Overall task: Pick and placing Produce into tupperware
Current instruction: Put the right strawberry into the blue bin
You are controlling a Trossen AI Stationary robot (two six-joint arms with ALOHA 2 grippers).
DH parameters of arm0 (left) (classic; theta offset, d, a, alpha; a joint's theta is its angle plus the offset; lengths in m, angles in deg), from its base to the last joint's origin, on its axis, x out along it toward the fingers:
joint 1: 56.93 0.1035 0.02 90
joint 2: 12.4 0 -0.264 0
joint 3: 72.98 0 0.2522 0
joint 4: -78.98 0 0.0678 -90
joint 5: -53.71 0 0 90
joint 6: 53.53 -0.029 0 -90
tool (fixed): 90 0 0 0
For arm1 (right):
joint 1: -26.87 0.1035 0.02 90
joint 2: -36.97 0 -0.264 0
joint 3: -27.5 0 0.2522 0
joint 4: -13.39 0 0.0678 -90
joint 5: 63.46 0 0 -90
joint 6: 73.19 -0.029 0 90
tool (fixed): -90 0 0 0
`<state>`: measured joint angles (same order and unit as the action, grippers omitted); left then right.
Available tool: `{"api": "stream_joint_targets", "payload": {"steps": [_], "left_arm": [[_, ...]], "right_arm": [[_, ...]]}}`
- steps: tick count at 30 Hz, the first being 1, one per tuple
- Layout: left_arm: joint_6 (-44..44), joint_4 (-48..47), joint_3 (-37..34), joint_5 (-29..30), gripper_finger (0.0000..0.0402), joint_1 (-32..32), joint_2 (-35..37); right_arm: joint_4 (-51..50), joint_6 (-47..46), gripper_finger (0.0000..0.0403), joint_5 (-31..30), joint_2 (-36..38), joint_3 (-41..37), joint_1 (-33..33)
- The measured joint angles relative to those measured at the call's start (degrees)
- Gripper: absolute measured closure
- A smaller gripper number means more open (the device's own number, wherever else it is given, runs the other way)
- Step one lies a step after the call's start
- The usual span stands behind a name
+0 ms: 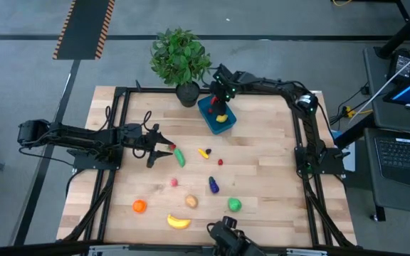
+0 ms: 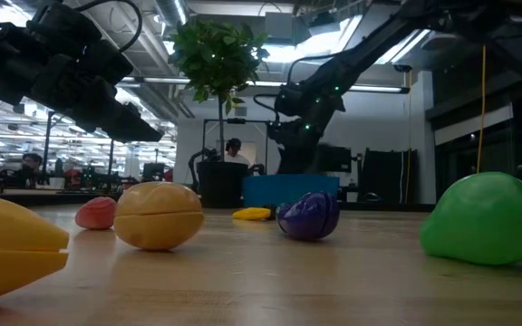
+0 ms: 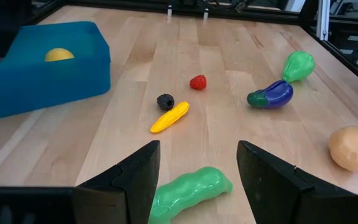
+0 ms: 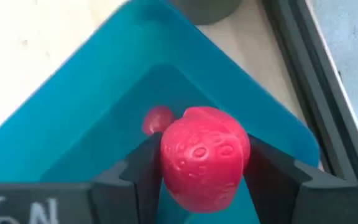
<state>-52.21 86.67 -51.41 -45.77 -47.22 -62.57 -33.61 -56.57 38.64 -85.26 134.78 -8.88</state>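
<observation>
On the wooden counter [image 1: 262, 142], the left claw [image 1: 164, 148] is hovering at the left-middle with its 2 fingers spread apart and nothing between them; the green cucumber [image 1: 179, 157] is lying just beside its tips, and the left wrist view shows it on the wood just ahead of the open fingers [image 3: 135, 180]. Near the front edge an orange [image 1: 139, 206] is sitting, with the yellow banana [image 1: 179, 222] to its right. A small pink piece [image 1: 174, 183] and the tan potato [image 1: 191, 202] are lying above the banana. Toward the middle, a small yellow vegetable [image 1: 204, 152] is lying with a dark berry [image 3: 165, 101] beside it, a red berry [image 1: 221, 161] is resting just right of them, and the purple eggplant [image 1: 213, 185] and green apple [image 1: 234, 205] are sitting nearer the front. At the back, beside the potted plant [image 1: 181, 60], the blue tupperware [image 1: 206, 112] is standing with a yellow fruit [image 1: 221, 119] inside. The right claw [image 1: 219, 102] is hanging over it, pinching a red strawberry [image 4: 204, 157] above the container's open interior, where another small red piece [image 4: 157, 118] is lying.
</observation>
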Motion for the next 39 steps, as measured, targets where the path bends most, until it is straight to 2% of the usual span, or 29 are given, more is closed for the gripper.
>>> {"api": "stream_joint_targets", "payload": {"steps": [19,26,34,39], "left_arm": [[0.0,0.0,0.0,0.0,0.0195,0.0,0.0],[0.0,0.0,0.0,0.0,0.0195,0.0,-0.01],[0.0,0.0,0.0,0.0,0.0195,0.0,0.0],[0.0,0.0,0.0,0.0,0.0195,0.0,-0.02]], "right_arm": [[0.37,0.57,0.0212,-0.04,-1.23,0.0,0.02],[0.37,0.47,0.018,-0.03,-1.23,0.0,0.04],[0.35,0.39,0.0195,-0.05,-1.23,0.0,0.46],[-0.41,0.2,0.0185,-0.06,-1.21,0.0,1.07]]}}
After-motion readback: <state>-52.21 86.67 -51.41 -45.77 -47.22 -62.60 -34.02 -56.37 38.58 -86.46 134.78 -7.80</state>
